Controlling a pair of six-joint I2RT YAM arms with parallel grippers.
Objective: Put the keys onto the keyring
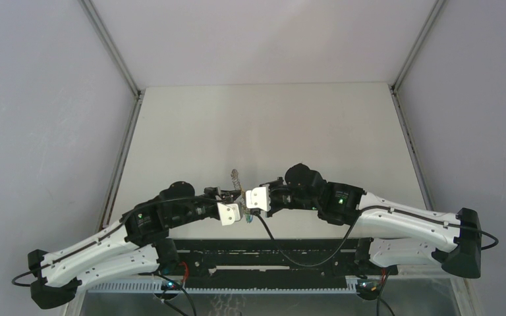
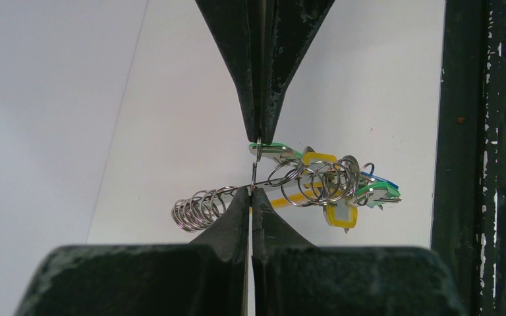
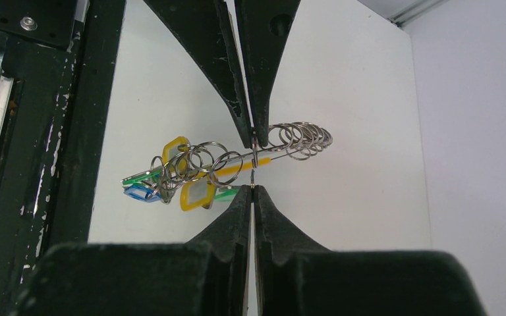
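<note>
The keyring is a coil of thin silvery rings with a yellow band, held above the white table between both grippers. My left gripper is shut on one thin ring of it from one side. My right gripper is shut on the same ring from the opposite side, and its fingers come down from the top of the left wrist view. The keys hang bunched at one end, with green, blue and yellow heads. From above, the grippers meet at centre front.
A black rail runs along the table's near edge, well below the key bunch, and shows too as the rail in the right wrist view. The white table stretches back to grey walls with metal corner posts.
</note>
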